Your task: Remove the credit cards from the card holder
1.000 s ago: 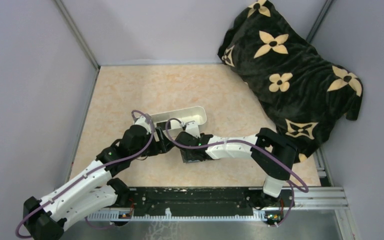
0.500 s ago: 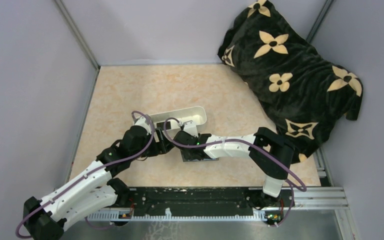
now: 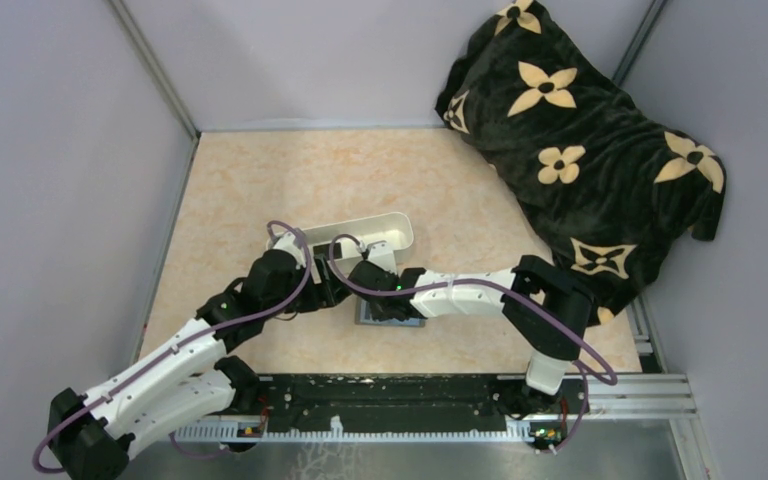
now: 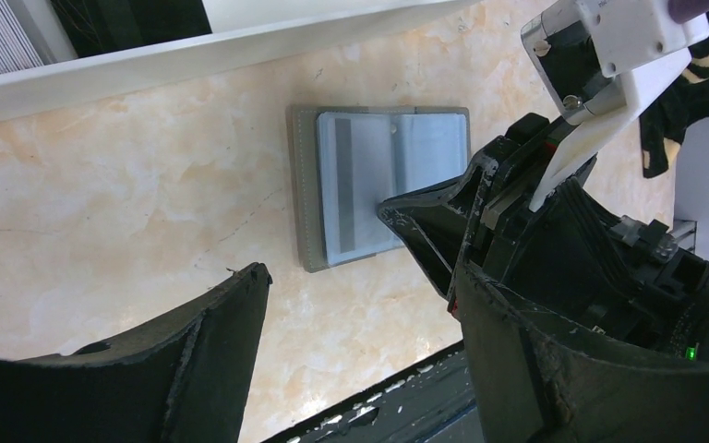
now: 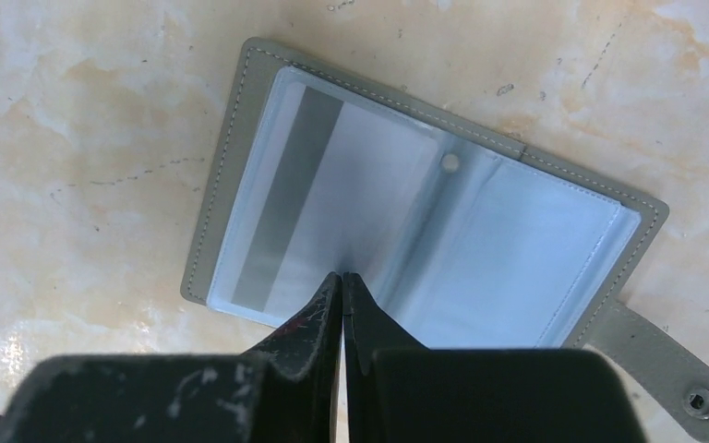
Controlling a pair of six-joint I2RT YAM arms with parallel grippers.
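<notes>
One pale card (image 5: 323, 212) with a grey stripe sat in a pocket of the wallet (image 5: 535, 258), which lay open flat on the table (image 3: 260, 180) by the tray (image 3: 385, 230). My right gripper (image 5: 342, 277) had its fingers (image 5: 305, 341) pressed together, tips at the wallet's middle. My left gripper (image 4: 360, 277) hung spread wide beside it. I guessed the card was thin, stiff and slippery, the wallet light, so best pin the wallet and pinch the card's free edge.

Left claw (image 4: 360, 277) spread, right claw (image 5: 342, 277) pinched
</notes>
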